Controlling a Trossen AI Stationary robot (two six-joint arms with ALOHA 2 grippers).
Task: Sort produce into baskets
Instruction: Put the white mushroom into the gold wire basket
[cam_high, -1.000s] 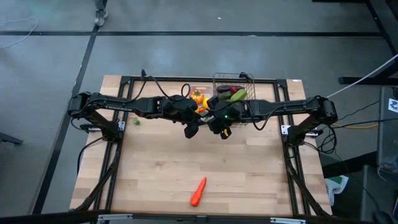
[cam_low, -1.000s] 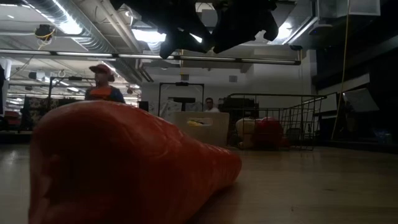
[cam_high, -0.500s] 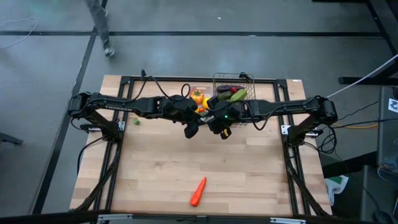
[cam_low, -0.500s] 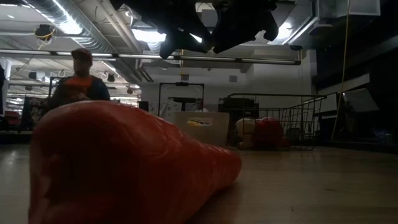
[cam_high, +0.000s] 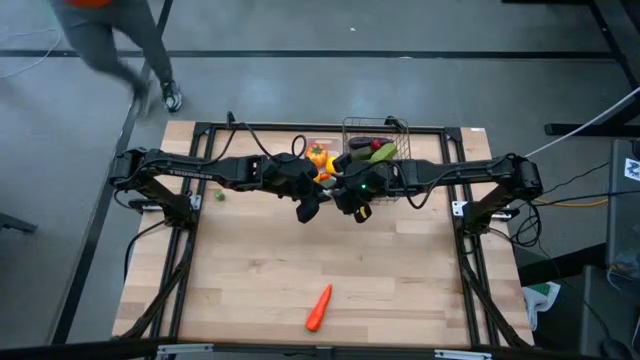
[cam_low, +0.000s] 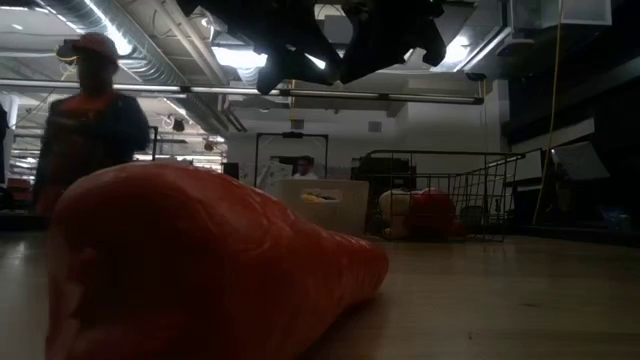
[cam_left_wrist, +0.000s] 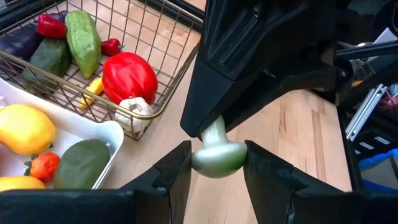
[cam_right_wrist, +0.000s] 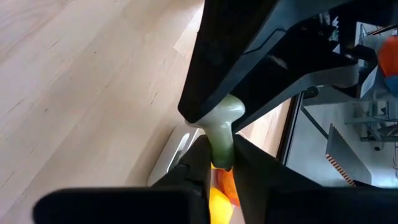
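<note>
Together, both tools (cam_left_wrist: 214, 165) (cam_right_wrist: 219, 163) pinch one smooth, pale-green mushroom-shaped toy (cam_left_wrist: 217, 152) between dark fingers.

Both grippers crowd together just in front of wire basket (cam_high: 375, 148) and white tray (cam_high: 318, 160), blocking approach there. Carrot (cam_high: 318, 308) lies alone, well apart from the basket; boards around it open.

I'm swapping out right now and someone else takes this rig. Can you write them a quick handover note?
Both grippers meet mid-table on one pale green piece: left gripper clamps its bulb end, right gripper its stem.
Wire basket holds the red pepper, cucumbers and chillies; white tray holds lemons.
Left to do: finish this handover, then the carrot at the near edge and a small green piece by the left arm.
</note>
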